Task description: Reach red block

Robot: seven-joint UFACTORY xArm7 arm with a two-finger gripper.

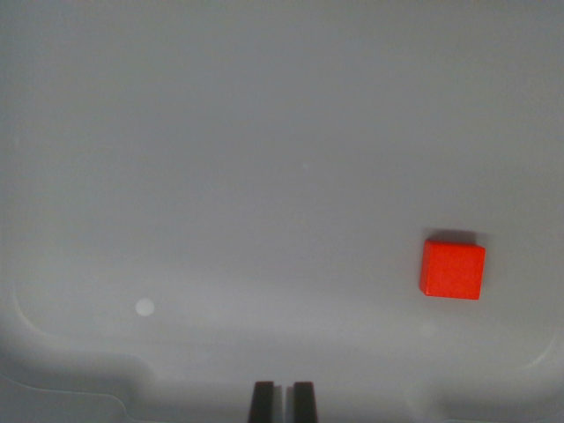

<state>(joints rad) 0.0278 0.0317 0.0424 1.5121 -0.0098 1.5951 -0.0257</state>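
1. Looks like we're at the approach stage, nothing reached yet. The red block [452,270] sits flat on the grey tray [220,159], off toward the wrist view's right and well apart from the claw.
2. The gripper [283,401] pokes in at the near edge, bottom centre. Its two dark fingertips are almost touching with only a thin sliver between, so it's clenched on nothing.
3. Next move, I reckon: slide right and a bit farther out until the block lines up between the tips, then come down.
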